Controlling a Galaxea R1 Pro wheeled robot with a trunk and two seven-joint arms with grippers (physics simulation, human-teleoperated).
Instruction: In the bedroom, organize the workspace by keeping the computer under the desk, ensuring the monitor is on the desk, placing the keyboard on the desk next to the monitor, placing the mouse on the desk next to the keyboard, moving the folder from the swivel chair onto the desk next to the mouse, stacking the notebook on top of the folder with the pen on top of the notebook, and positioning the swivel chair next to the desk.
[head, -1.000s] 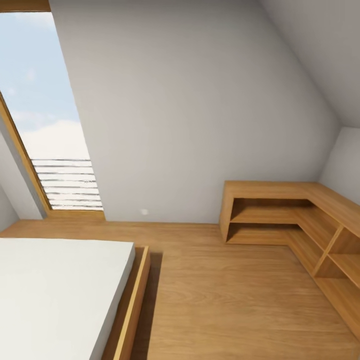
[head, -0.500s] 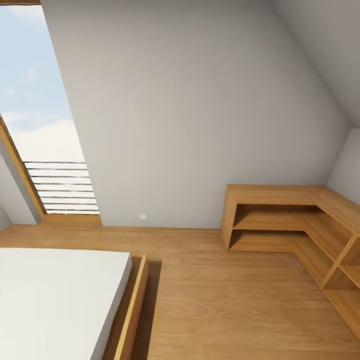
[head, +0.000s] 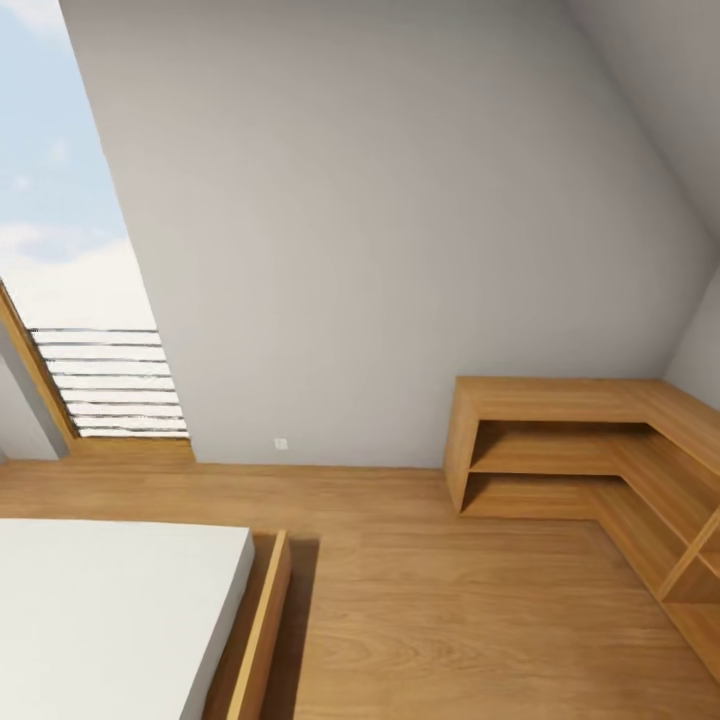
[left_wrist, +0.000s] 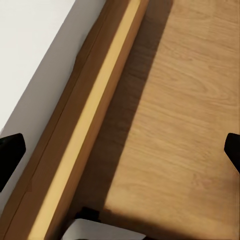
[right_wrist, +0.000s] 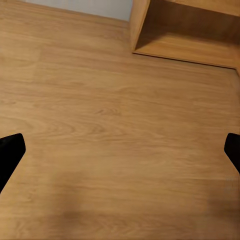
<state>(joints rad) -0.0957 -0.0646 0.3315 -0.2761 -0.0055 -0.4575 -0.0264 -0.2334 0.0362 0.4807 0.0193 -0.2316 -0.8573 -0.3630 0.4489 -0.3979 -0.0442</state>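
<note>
The robot is in transit through the bedroom, so both arms hang low over the wooden floor (head: 450, 600) with nothing carried. The left pincer (left_wrist: 120, 150), fingers wide apart, hovers beside the bed (head: 110, 610); the right pincer (right_wrist: 120, 150), likewise spread, faces the corner shelf (head: 560, 440) (empty). No task item lies near either pincer.

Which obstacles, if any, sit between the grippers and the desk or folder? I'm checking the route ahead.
That can't be judged here: no desk or folder is in these pictures. The head view has a white bed, a wooden corner shelf and bare wooden floor between them. Both grippers' fingertips sit wide apart over floor, left beside the bed frame, right.
</note>
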